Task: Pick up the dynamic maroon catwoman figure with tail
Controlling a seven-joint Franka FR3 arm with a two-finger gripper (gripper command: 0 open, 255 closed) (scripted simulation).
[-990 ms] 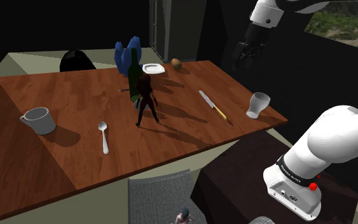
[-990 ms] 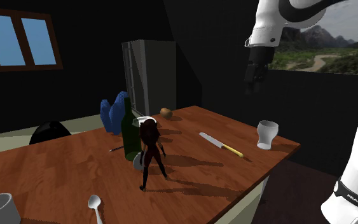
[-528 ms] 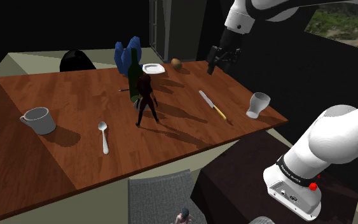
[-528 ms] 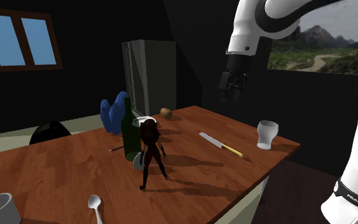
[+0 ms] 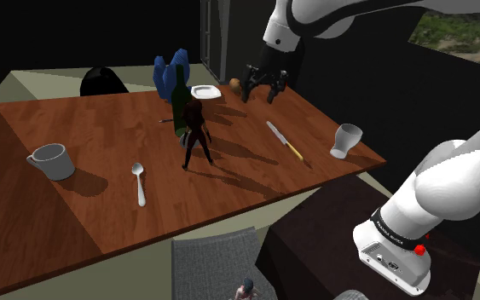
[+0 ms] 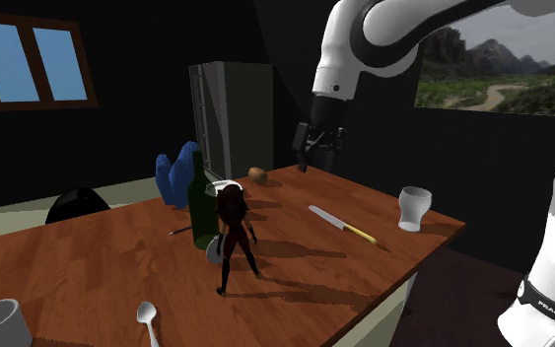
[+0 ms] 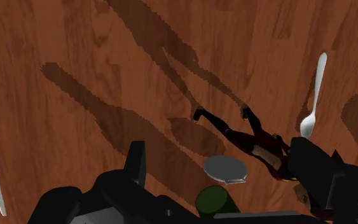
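My claw (image 5: 261, 90) is wide open and holds nothing. It hangs in the air over the far side of the bench (image 5: 84, 213). It is near a small brown ball (image 5: 236, 85) and well apart from the figure (image 5: 196, 128).

The figure is dark red with dark hair. It stands on its own feet, legs apart, near the middle of the bench. A dark green bottle (image 5: 180, 98) stands upright just behind it. A grey disc (image 7: 225, 169) stands on its edge by the bottle and the figure's legs. Looking down past my fingers (image 7: 137, 165), I see the figure below them. It is closer to one finger, and neither finger touches it.

A pale mug (image 5: 50, 161) stands mouth up toward the shoulder view's left. A spoon (image 5: 139, 182) lies on the bench near the mug. A white cup (image 5: 346, 141) stands upright near the bench edge at the shoulder view's right. I cannot tell what is in the mug, the cup or the bottle. A white dish (image 5: 205, 91) sits behind the bottle, next to two blue shapes (image 5: 168, 72). A knife (image 5: 284, 140) lies flat between the figure and the cup.
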